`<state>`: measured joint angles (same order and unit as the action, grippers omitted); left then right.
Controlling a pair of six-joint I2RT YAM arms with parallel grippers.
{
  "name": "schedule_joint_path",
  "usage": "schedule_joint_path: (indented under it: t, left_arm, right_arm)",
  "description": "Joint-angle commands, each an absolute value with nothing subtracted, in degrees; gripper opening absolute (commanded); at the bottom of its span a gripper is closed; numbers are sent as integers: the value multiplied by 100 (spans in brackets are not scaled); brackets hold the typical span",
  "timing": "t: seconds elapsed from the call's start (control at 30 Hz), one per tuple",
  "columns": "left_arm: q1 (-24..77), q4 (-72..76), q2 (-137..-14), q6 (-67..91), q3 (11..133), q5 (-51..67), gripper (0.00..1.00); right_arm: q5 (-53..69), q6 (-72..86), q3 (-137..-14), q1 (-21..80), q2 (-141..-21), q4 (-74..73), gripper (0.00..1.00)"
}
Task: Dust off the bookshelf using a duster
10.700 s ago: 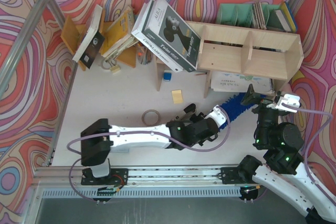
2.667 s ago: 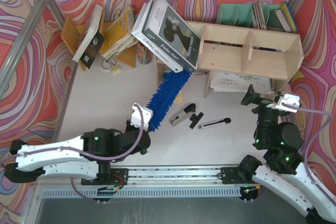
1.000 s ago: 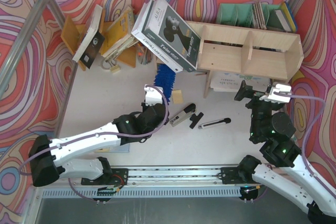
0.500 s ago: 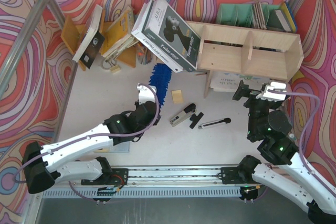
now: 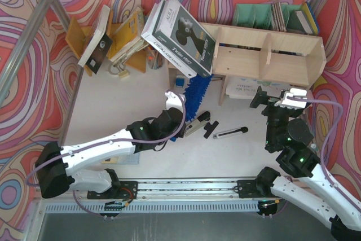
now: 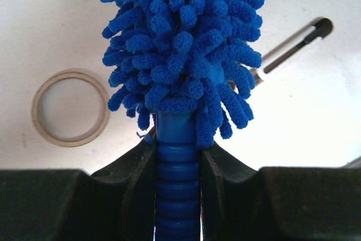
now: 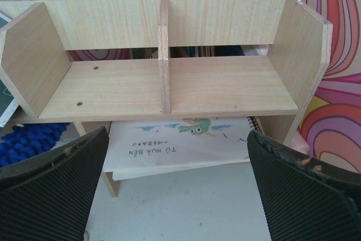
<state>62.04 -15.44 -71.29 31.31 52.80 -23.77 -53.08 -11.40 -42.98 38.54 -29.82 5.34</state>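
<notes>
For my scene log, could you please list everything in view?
bookshelf: one, pale wood, back right
duster: one, blue, head at the bookshelf's lower left
box: one, black-and-white, against the bookshelf's left end
rack: one, orange-brown, back left
notebook: one, white, under the bookshelf
books: several, mixed, behind the bookshelf
ring: one, beige, beside the duster
rod: one, silver, mid-table
left gripper: one, black, shut on the duster
right gripper: one, black, open, facing the bookshelf

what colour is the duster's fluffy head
Bright blue, same as the handle of the duster; clearest in the left wrist view.
</notes>
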Motion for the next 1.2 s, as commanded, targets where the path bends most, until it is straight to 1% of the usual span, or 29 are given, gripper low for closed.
schedule_joint_path:
  t: [0.0,0.2,0.37,0.47,0.93,1.17]
  left_arm:
    - [6494,-972,-7292,3110,5601,-2391,0]
    - [6823,-962,-7459,3021,5906,-2619,0]
    - [6881,-829,-7471,3032,5959,-2574,0]
    - [6886,-862,-7429,3058,5923,-2749,0]
    - [6865,-1435,-6373,3246,5164,-4396,0]
    - [6733,-1521,-6095,3373,4918,-4394,0]
  right_arm:
    - [-5408,-1235,-4263,3815,-2962,703,99]
    - [-5396,-1235,-4272,3815,-2986,686,99]
    - [-5388,-1222,-4282,3814,-2988,650,99]
    - [-5388,-1215,-4280,3814,-2980,635,99]
    - [-5370,-1189,-4282,3816,-2995,610,98]
    - [-5369,-1161,-4294,3819,-3004,585,99]
